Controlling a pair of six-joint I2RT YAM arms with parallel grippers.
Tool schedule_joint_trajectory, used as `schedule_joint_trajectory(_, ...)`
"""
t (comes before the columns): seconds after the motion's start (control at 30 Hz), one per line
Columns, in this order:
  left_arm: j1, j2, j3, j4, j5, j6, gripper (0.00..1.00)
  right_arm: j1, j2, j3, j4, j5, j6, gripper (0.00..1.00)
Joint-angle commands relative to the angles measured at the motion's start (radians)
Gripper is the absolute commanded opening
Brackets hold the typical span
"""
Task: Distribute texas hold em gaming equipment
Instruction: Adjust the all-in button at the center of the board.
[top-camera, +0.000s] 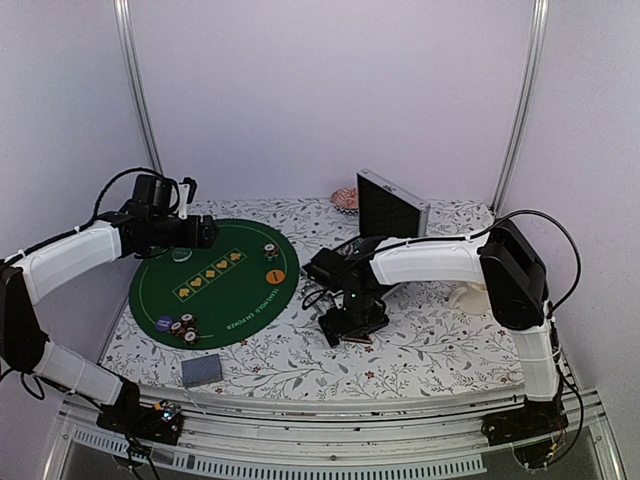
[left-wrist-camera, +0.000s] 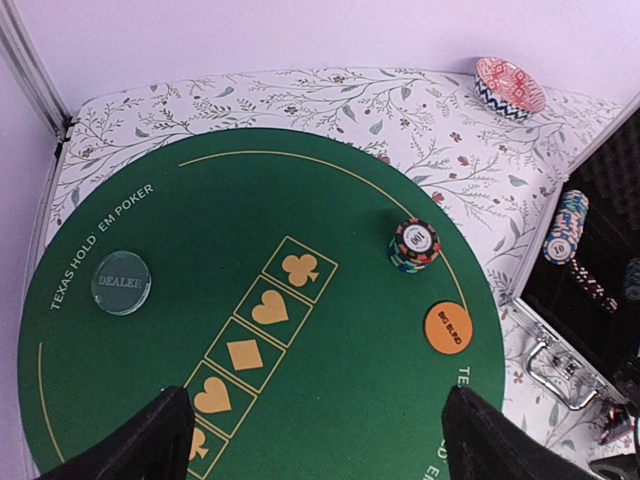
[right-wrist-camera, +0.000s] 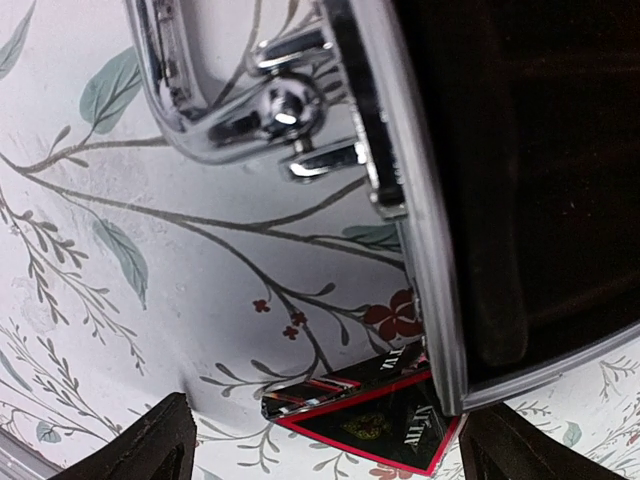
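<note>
A green round poker mat lies at the left. On it are a stack of striped chips, an orange button and several chips near its front edge. A grey-blue card deck lies in front of the mat. My left gripper hovers open and empty over the mat's far edge; its view shows the chip stack, the orange button and a clear dealer button. My right gripper is open and empty over the silver case's front edge, near its handle.
The case lid stands open, and more chips stand inside the case. A black and red all-in button lies under the case's corner. A patterned bowl sits at the back. A cream mug stands to the right.
</note>
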Motion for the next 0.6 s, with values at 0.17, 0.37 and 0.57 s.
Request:
schedule_joint_trajectory(0.17, 0.011, 0.004, -0.010, 0.012, 0.014, 0.014, 0.89, 0.014, -0.004, 0.052, -0.050, 0.051, -0.047, 0.95)
schedule_joint_trajectory(0.37, 0.012, 0.003, -0.011, 0.011, 0.015, 0.016, 0.88, 0.010, -0.069, 0.105, -0.088, 0.115, -0.086, 0.97)
schedule_joint_trajectory(0.57, 0.011, 0.001, -0.011, 0.011, 0.018, 0.016, 0.89, -0.003, -0.127, 0.125, -0.092, 0.146, -0.096, 0.98)
